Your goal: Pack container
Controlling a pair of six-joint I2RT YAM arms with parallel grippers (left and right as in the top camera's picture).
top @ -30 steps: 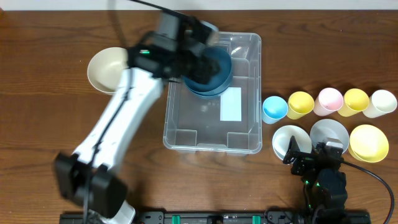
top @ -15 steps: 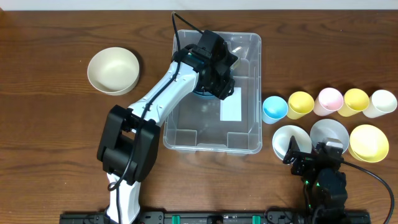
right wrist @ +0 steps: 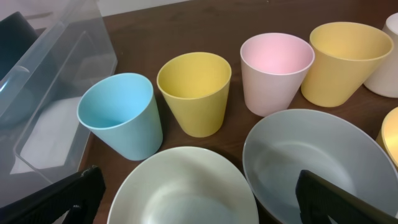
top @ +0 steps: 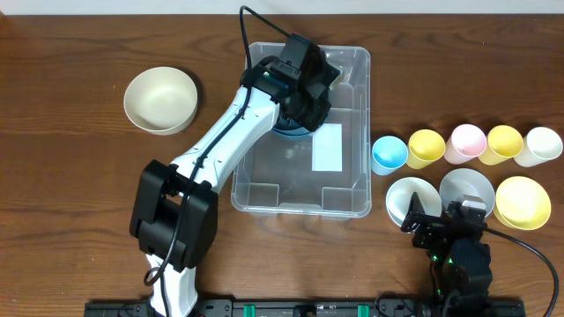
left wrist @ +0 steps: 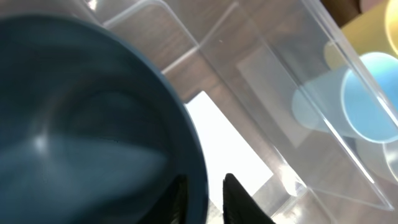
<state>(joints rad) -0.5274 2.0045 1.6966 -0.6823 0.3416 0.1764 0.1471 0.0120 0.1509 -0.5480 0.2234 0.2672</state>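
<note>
The left gripper (top: 304, 88) reaches into the clear plastic container (top: 300, 210) at the upper centre of the overhead frame, its two fingers (left wrist: 239, 198) pinched nearly together on the rim of a dark blue bowl (left wrist: 81, 124), one inside the rim and one outside. The bowl sits low in the far half of the container, next to a white rectangular label (top: 327, 147) on the container floor; whether the bowl touches the floor cannot be told. On the brown wooden table (top: 70, 194), a round cream bowl (top: 159, 99) stands alone at the upper left, well apart from the container. To the right of the container runs a row of plastic cups: a light blue cup (right wrist: 118, 115), a yellow cup (right wrist: 193, 90), a pink cup (right wrist: 277, 68), a second yellow cup (right wrist: 348, 59) and an off-white cup (top: 542, 145). Below the row sit a pale white-green bowl (right wrist: 180, 186), a grey bowl (right wrist: 305, 155) and a yellow bowl (top: 522, 201). The right gripper (right wrist: 205, 199) hangs at the lower right over the two nearer bowls, fingers spread wide and holding nothing.
</note>
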